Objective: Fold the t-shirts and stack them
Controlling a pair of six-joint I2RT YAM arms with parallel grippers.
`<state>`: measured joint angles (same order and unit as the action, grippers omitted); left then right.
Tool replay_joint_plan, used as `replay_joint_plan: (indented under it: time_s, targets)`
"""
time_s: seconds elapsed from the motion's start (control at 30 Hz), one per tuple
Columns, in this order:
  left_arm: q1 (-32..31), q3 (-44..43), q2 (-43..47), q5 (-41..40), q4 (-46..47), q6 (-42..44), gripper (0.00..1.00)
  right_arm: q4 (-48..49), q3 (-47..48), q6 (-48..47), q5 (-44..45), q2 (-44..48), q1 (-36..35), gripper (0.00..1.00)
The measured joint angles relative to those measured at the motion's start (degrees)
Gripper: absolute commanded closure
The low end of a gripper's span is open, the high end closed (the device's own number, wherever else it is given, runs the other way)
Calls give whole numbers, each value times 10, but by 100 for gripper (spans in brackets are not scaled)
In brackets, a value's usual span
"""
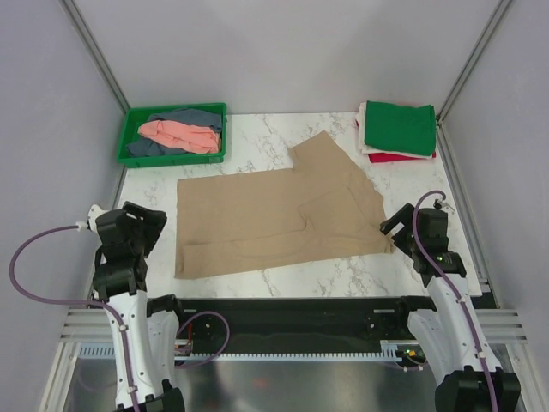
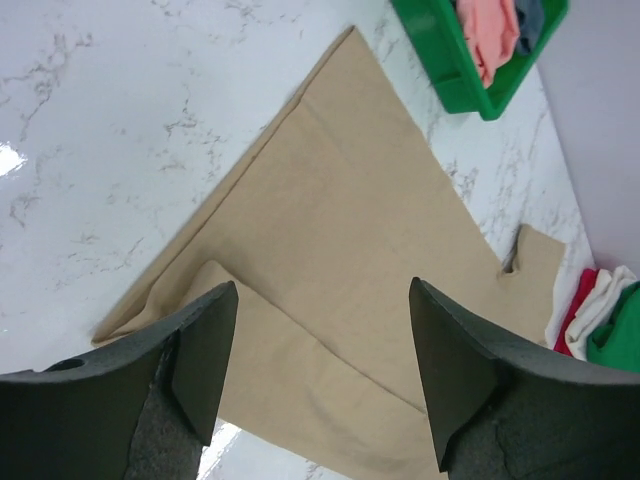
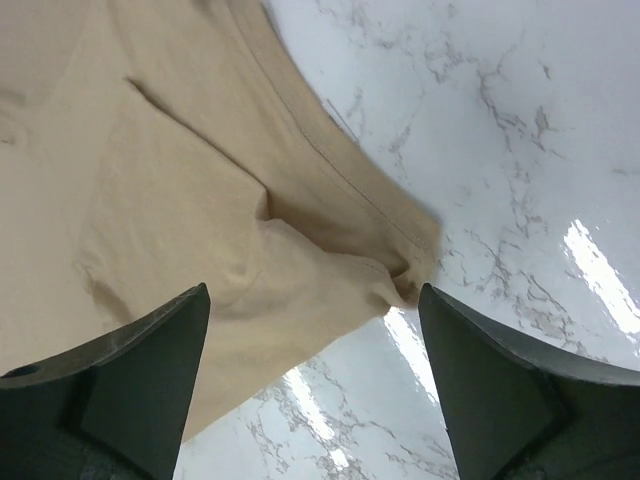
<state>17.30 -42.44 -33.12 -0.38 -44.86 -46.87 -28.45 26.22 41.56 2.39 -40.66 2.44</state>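
A tan-beige t-shirt [image 1: 274, 215] lies spread on the marble table, its near long side folded over; it also shows in the left wrist view [image 2: 340, 240] and the right wrist view [image 3: 170, 190]. My left gripper [image 1: 153, 225] is open and empty above the shirt's near left corner. My right gripper [image 1: 393, 228] is open and empty above the shirt's bunched near right corner [image 3: 405, 265]. A salmon pink shirt [image 1: 180, 135] and a grey-blue shirt [image 1: 184, 117] lie crumpled in the green tray [image 1: 130, 130]. A folded dark green shirt [image 1: 400, 128] tops a stack with red [image 1: 400, 157] beneath, at the back right.
The green tray [image 2: 440, 55] stands at the back left corner. Grey walls and metal posts close in the table on three sides. A black rail [image 1: 292, 311] runs along the near edge between the arm bases.
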Motion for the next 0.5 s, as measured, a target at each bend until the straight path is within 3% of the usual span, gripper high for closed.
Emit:
replay_joint_plan:
  time_s: [0.1, 0.2, 0.3, 0.5]
  targets:
    - [0, -5, 15, 10, 8, 11, 23, 19, 11, -24, -24, 6, 1, 8]
    - [0, -8, -8, 48, 21, 46, 27, 63, 42, -50, -69, -46, -9, 9]
    - [0, -15, -61, 90, 31, 89, 28, 74, 127, -77, -76, -165, -58, 9]
    - [-1, -19, -104, 143, 29, 153, 25, 101, 413, -143, -63, -464, -166, 9]
